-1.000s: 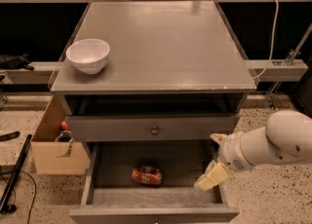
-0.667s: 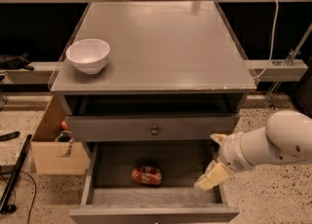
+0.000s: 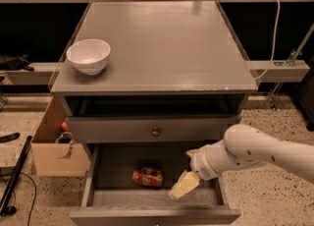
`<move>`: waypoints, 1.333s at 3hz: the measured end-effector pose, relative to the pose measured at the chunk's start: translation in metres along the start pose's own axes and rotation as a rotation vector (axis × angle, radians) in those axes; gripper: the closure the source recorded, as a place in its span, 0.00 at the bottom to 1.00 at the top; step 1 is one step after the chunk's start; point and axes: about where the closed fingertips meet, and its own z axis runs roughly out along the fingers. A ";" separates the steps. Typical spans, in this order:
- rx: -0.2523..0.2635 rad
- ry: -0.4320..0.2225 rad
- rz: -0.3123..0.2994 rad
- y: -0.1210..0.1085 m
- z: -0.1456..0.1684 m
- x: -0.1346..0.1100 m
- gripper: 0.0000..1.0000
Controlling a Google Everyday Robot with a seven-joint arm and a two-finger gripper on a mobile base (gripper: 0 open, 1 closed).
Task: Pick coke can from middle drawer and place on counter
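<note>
Gripper (image 3: pixel 184 184) low in the open middle drawer (image 3: pixel 122 199), just right of the coke can (image 3: pixel 148 176) lying on its side; open. Could bump and roll it away, or hit the drawer above (image 3: pixel 117 129) going up to the counter (image 3: pixel 162 48)

Single high frontal view, tilted down at counter (image 3: pixel 162 43), jaws lower right
</note>
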 end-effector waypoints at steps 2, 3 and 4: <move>0.010 -0.047 0.038 -0.006 0.049 0.006 0.00; 0.079 -0.118 0.041 -0.017 0.074 0.008 0.00; 0.146 -0.164 0.026 -0.023 0.087 0.008 0.00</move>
